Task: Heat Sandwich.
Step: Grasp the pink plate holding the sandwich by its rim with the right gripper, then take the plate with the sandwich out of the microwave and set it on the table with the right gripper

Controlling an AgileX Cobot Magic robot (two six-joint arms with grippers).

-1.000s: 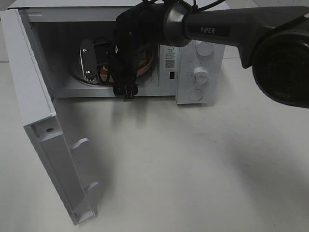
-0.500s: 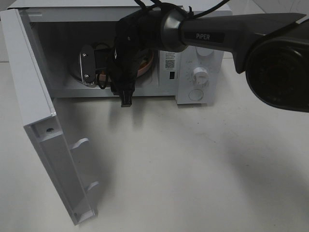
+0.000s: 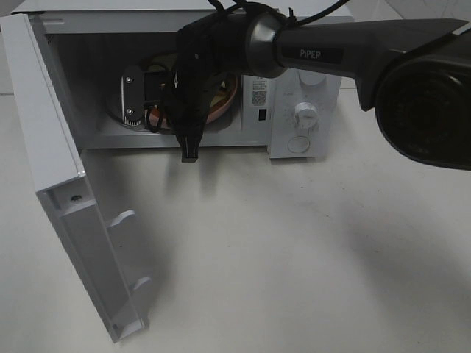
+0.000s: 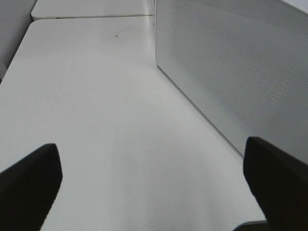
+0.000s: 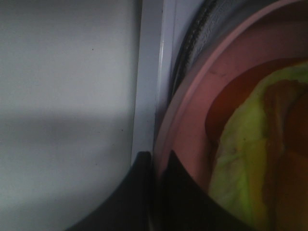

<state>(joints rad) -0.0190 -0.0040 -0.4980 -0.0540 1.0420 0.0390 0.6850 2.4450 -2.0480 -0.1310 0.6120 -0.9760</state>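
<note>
Standing open at the far left of the exterior high view, the microwave door [image 3: 70, 220] swings out toward the camera over the white table [image 3: 294, 257]. Next comes the microwave [image 3: 294, 81] cavity, where the right arm [image 3: 346, 51] reaches in from the right side, its black wrist hanging over the glass turntable [image 3: 118, 110]. The pink plate [image 3: 221, 103] sits on that turntable, mostly hidden behind the wrist. Further right is the control panel with its round knob [image 3: 305, 115].

In the right wrist view the right gripper [image 5: 155, 166] has its two dark fingers drawn together, clenched on the pink plate [image 5: 187, 125] at its rim. The sandwich [image 5: 255, 144] lies on that plate inside the microwave, showing green lettuce and reddish-brown filling.

In the left wrist view the left gripper [image 4: 154, 180] hangs released, its fingers [image 4: 29, 185] spread far apart above the table [image 4: 96, 96], beside the perforated outer face of the open microwave [image 4: 240, 72] door.
</note>
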